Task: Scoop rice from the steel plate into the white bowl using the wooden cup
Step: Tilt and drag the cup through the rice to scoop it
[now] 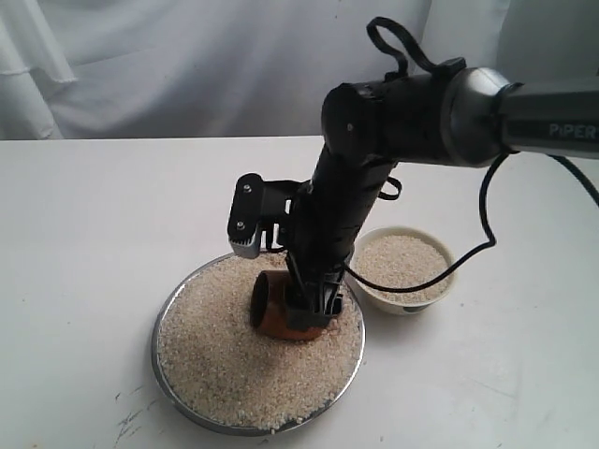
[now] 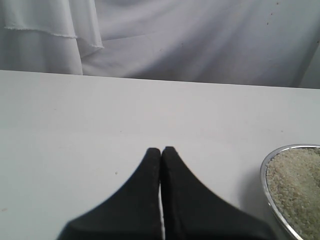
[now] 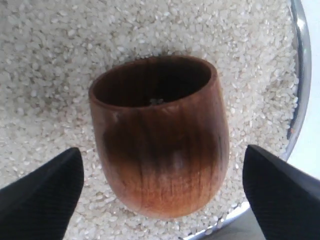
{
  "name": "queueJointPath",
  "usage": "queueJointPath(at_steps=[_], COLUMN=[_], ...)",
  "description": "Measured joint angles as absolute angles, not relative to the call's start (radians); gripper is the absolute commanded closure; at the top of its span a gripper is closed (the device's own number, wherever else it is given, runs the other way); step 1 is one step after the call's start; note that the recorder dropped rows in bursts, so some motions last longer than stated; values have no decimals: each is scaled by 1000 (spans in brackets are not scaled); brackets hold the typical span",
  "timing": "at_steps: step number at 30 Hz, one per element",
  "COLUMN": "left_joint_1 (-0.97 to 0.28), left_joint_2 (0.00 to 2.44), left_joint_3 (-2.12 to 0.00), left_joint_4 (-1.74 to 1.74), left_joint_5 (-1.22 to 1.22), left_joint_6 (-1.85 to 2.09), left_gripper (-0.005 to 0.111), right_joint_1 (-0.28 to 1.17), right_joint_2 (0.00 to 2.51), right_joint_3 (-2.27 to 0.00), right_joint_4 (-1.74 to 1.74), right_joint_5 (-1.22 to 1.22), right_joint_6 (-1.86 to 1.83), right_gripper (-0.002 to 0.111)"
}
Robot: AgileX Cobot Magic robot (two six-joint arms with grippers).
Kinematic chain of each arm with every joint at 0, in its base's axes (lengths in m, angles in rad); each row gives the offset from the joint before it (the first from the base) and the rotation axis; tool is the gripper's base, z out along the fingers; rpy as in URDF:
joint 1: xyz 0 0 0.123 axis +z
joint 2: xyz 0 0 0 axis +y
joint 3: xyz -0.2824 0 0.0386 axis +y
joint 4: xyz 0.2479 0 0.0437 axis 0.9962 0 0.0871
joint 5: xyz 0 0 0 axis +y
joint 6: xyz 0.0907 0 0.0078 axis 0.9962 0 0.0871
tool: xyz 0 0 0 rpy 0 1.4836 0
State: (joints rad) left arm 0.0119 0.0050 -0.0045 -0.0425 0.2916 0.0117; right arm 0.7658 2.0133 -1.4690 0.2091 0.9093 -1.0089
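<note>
The wooden cup [image 1: 273, 309] [image 3: 160, 135] lies on its side on the rice [image 1: 234, 351] [image 3: 55, 60], mouth turned partly toward the wrist camera. That rice fills the steel plate [image 1: 161, 360] [image 3: 300, 100]. My right gripper [image 1: 314, 304] [image 3: 162, 192] is open, one finger on each side of the cup with gaps between. The white bowl [image 1: 404, 301] stands right of the plate, holding rice. My left gripper [image 2: 161, 150] is shut and empty above bare table, the plate's rim [image 2: 264, 172] to one side.
The white table [image 1: 84, 234] carries only the plate and bowl. A black cable [image 1: 487, 210] hangs from the right arm over the bowl. White cloth [image 1: 187, 65] drapes behind the table.
</note>
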Motion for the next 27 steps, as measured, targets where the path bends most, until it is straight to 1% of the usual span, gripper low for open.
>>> queueJointPath(at_steps=[6, 24, 27], left_joint_1=[12, 12, 12], left_joint_2=[5, 5, 5], left_joint_3=[-5, -5, -5], left_joint_4=[-42, -42, -42], left_joint_5=[292, 292, 292], left_joint_6=[12, 12, 12], left_gripper=[107, 107, 107], right_joint_1=[727, 727, 727], right_joint_2=[2016, 2121, 2121], right_joint_3=[-1469, -1468, -1468], right_joint_4=[291, 346, 346], right_joint_5=[928, 896, 898], right_joint_6=[-1101, -1131, -1126], right_gripper=[29, 30, 32])
